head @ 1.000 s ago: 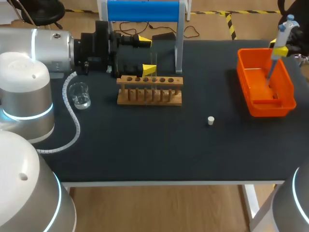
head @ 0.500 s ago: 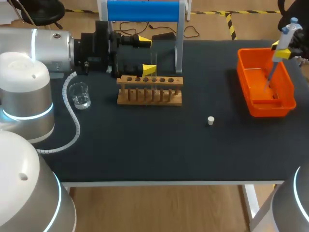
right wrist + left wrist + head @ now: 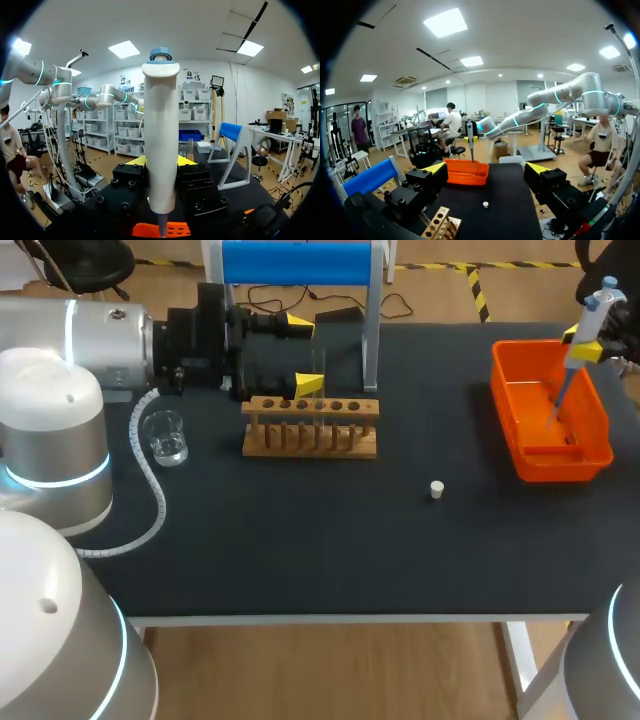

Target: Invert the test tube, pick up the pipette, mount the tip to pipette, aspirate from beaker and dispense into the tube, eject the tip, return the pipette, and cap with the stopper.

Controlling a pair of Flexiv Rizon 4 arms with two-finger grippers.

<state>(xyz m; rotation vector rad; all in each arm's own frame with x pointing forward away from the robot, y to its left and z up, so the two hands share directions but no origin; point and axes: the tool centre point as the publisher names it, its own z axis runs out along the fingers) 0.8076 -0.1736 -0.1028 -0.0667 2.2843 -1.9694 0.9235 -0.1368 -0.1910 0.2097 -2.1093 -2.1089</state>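
Nearest on the dark surface (image 3: 330, 550), the small white stopper (image 3: 437, 489) lies alone, well apart from everything else. It is too small to tell which end is up. Farther back at the left, the glass beaker (image 3: 165, 437) stands upright with a little clear liquid low in it, and the left arm's coiled cable (image 3: 150, 490) curves just beside it. The wooden rack (image 3: 311, 427) stands lengthwise across the middle; what its holes hold is too faint to make out. Just behind it the left gripper (image 3: 303, 353) hangs with its jaws spread wide, and its wrist view shows nothing between them. At the far right stands the orange bin (image 3: 508, 415), whose contents are unclear. The right gripper (image 3: 161, 161), largely cut off at the head view's edge, has its jaws pinching the pipette (image 3: 588, 318). The pipette is held above the bin, its long axis near upright and leaning slightly, plunger up and narrow end pointing down into the bin.
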